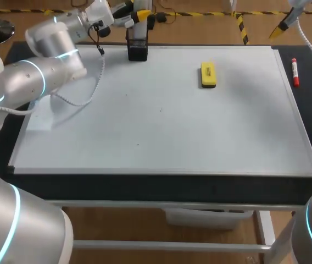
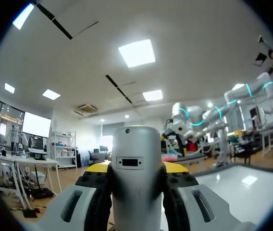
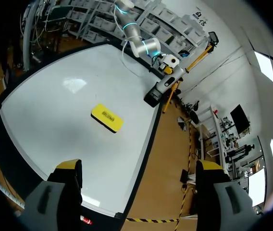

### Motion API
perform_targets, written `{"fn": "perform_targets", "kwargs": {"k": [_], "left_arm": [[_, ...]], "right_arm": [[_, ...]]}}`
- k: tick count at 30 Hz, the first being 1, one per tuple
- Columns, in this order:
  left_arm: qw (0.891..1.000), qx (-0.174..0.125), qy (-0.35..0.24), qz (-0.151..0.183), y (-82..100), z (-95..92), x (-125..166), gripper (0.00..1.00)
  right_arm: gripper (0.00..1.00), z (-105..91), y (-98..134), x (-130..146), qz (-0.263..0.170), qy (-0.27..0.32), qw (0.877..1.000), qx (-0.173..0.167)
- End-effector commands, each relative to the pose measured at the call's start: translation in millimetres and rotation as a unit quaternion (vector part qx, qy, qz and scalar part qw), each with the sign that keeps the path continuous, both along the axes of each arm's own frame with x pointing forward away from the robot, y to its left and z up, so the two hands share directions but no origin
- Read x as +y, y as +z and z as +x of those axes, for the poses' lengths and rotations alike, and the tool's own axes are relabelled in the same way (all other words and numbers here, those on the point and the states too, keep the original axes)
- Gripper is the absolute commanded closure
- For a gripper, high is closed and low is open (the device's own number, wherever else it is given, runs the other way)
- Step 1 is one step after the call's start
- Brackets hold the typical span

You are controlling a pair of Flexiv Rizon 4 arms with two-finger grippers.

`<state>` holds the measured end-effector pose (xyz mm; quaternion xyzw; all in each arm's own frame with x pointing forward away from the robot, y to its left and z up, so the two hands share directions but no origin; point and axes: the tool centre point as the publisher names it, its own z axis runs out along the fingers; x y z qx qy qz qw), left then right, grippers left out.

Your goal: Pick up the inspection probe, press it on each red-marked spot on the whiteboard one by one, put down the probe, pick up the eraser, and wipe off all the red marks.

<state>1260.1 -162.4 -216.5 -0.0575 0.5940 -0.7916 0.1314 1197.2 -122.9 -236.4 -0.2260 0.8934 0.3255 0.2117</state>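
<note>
Two claws: left claw closed snugly on probe standing in black holder, right claw spread wide, empty; hazard: a skewed lift could snag and topple holder.

A dark-topped table on a white frame — wood floor beneath it.

A robotics lab — my left arm over a tabletop whiteboard.
</note>
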Motion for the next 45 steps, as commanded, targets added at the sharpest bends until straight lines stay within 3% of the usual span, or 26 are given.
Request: {"fn": "perform_targets", "kwargs": {"k": [1, 24, 37, 38, 39, 40, 45], "left_arm": [[0.986, -0.045, -0.158, 0.015, -9.9, 9.4, -1.9, 1.00], [0.988, -0.031, -0.148, 0.021, -33.8, 17.2, 0.6, 1.00], [0.990, -0.022, -0.141, 0.020, -38.7, 18.0, 1.1, 1.00], [0.990, -0.022, -0.141, 0.020, -38.4, 17.7, 1.5, 0.67], [0.990, -0.022, -0.141, 0.021, -37.8, 17.0, 1.8, 0.55], [0.990, -0.022, -0.140, 0.023, -37.0, 16.3, 2.0, 0.00], [0.990, -0.023, -0.136, 0.030, -32.0, 12.8, 3.2, 0.00]], "right_arm": [[0.00, 1.0, 0.5, -0.6, -0.002, 0.002, 1.000, 0.001], [0.00, 1.0, 0.5, -0.6, -0.002, 0.002, 1.000, 0.001], [0.00, 1.0, 0.5, -0.6, -0.002, 0.002, 1.000, 0.001], [0.00, 1.0, 0.5, -0.6, -0.002, 0.002, 1.000, 0.001], [0.00, 1.0, 0.5, -0.6, -0.002, 0.002, 1.000, 0.001], [0.00, 1.0, 0.5, -0.6, -0.002, 0.002, 1.000, 0.001], [0.00, 1.0, 0.5, -0.6, -0.002, 0.002, 1.000, 0.001]]}}
